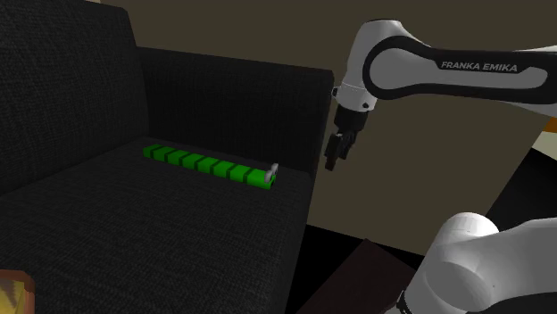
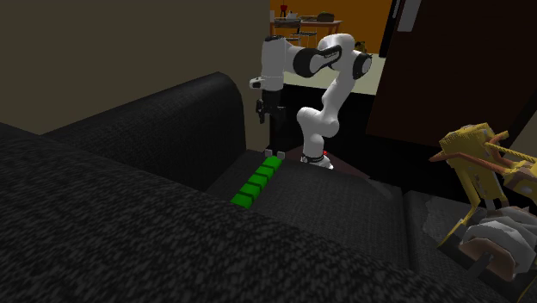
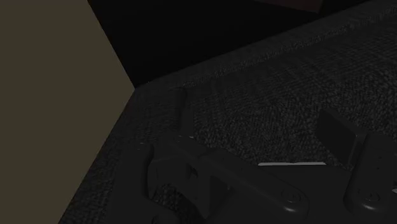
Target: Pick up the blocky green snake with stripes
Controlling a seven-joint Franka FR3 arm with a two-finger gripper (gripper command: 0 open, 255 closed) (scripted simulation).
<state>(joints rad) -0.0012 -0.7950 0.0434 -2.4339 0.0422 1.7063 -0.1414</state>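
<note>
The green snake (image 1: 210,166) is a row of blocky segments split by dark stripes, with a pale tip at the end nearest the arm. It lies flat on the dark sofa seat (image 1: 134,232), along the foot of the armrest. From the second exterior view, the snake (image 2: 258,182) runs towards the arm. My black gripper (image 1: 335,152) hangs in the air past the sofa's end, to the shoulder view's right of the snake and above its level. The gripper (image 2: 265,112) points down. In the wrist view the gripper (image 3: 251,141) is open with nothing between its fingers, above dark sofa fabric (image 3: 286,95).
The sofa's armrest (image 1: 223,89) rises behind the snake. A yellow frame-like object (image 2: 482,163) and a pale bundle (image 2: 499,245) sit on the sofa at the second exterior view's right. An orange-yellow object (image 1: 13,294) shows at the shoulder view's lower left corner.
</note>
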